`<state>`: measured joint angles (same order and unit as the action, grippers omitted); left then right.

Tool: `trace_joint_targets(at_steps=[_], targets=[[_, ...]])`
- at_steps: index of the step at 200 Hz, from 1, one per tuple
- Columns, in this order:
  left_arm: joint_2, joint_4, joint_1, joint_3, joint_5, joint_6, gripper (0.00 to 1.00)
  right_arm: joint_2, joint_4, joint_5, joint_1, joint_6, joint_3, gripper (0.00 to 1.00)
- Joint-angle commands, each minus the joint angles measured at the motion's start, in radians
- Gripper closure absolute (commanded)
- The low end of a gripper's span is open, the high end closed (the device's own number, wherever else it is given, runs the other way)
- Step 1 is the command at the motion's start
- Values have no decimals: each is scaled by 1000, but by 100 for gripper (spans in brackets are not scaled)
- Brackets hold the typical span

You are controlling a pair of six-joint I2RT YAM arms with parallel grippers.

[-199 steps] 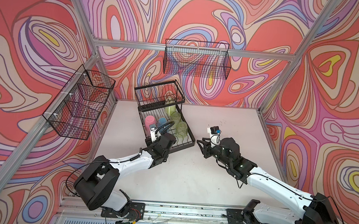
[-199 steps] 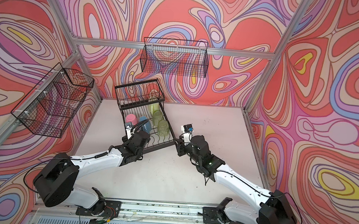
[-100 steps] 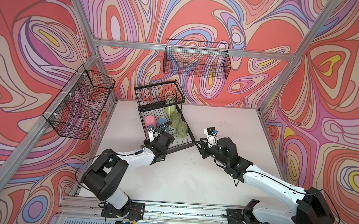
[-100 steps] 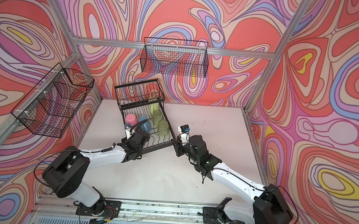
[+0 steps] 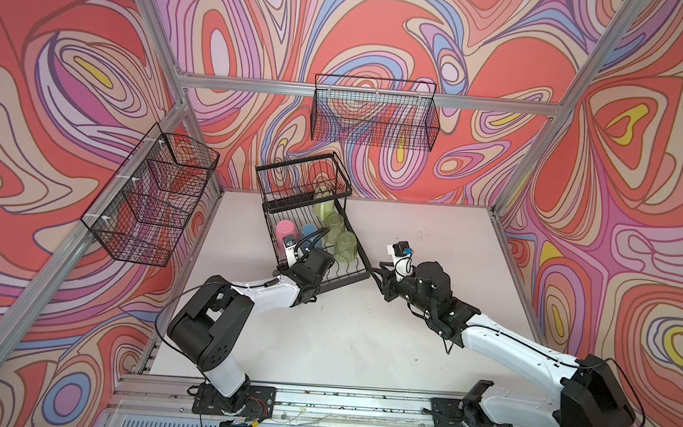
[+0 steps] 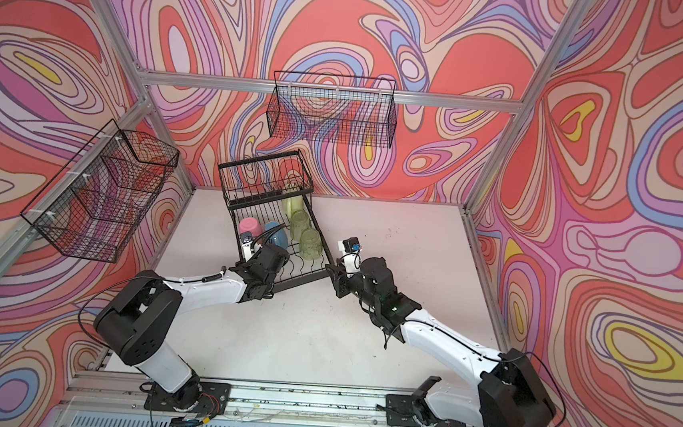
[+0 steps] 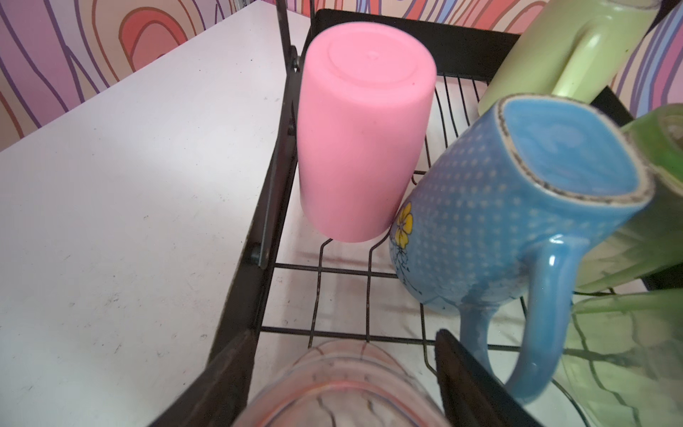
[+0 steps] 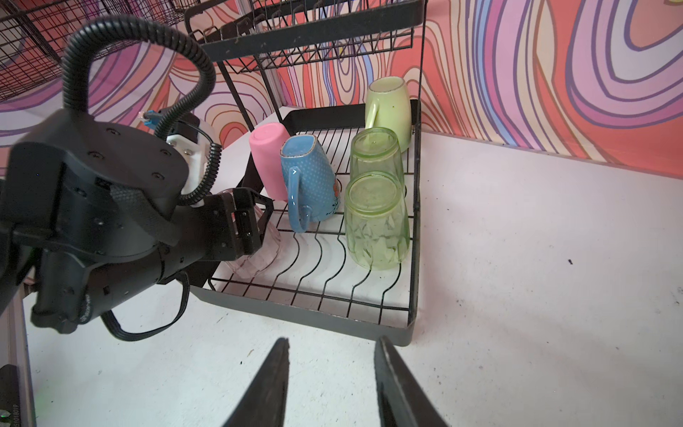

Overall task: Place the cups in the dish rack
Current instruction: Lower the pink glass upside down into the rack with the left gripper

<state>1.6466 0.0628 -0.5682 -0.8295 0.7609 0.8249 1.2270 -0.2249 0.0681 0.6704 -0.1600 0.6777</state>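
Done: five cups [image 8: 377, 222] stand inverted in the dish rack [image 8: 314, 310], lower tier | Left: clear pink tumbler [image 7: 340, 388], pinched by left gripper [image 7: 343, 342] at the rack's near corner, not yet released | Idle: right gripper [image 8: 331, 344], empty, jaws apart, beside the rack

Four tumblers [image 8: 268, 162] [image 8: 376, 155] [image 8: 377, 225] [image 8: 255, 259], two mugs [image 8: 310, 181] [image 8: 390, 107], one dish rack [image 8: 306, 315]

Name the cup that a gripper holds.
The clear pink tumbler, clamped in the left gripper at a corner of the rack. The other five stand free in it, untouched.
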Motion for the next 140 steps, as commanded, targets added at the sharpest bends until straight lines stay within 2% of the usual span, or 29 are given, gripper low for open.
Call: trace_joint_targets(at_steps=[1,50,108,140], targets=[[28,-53,4,-22,-11,28,41,-12,-14,0,-8,10,-25,59],[16,-54,4,-16,-21,31,32,-61,7,-16,-12,10,-37,55],[-25,-39,4,-7,-51,-21,7,-101,24,-34,-14,-9,-41,50],[-73,-36,2,4,-76,-54,0,-120,48,-43,-15,-14,-31,47]])
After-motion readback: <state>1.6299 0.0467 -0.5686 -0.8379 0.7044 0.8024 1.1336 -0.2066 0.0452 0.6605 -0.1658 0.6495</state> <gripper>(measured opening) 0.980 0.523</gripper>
